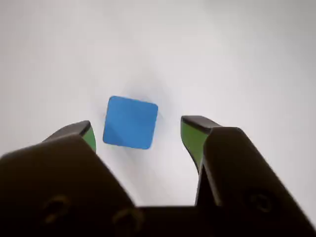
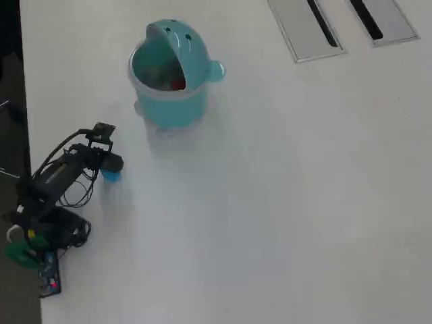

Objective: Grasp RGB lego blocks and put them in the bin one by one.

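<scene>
Wrist view: the gripper [image 1: 140, 132] is partly open, its matte black jaws lined with green pads [image 1: 191, 140], and the blue lego block [image 1: 130, 122], a smooth flat-faced square, sits on the white table [image 1: 237, 59] between the tips, touching neither. Overhead, the round glossy teal bin [image 2: 169, 74] with its domed hood has something red [image 2: 178, 84] inside.

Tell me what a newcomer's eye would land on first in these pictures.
In the wrist view, the blue lego block stands out on the white table, sitting between the open gripper's green-padded fingertips without touching either. In the overhead view, the teal bin with its domed lid draws the eye near the top, something red showing inside it.
</scene>
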Controlling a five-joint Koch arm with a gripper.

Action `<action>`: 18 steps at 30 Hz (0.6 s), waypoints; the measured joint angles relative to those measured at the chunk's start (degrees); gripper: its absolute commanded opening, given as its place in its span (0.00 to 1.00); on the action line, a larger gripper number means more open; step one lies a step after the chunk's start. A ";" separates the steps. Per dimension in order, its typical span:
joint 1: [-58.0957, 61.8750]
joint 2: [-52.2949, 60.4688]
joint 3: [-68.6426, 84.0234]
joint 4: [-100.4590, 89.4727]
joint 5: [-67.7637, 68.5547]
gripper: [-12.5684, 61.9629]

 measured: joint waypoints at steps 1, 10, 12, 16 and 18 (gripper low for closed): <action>0.09 -0.26 1.05 -0.62 0.00 0.59; -1.05 -2.55 4.39 -5.98 -0.18 0.59; -1.67 -3.25 4.48 -6.86 -0.18 0.59; -2.37 -4.39 6.42 -9.23 0.00 0.59; -2.64 -4.66 7.21 -10.37 0.18 0.59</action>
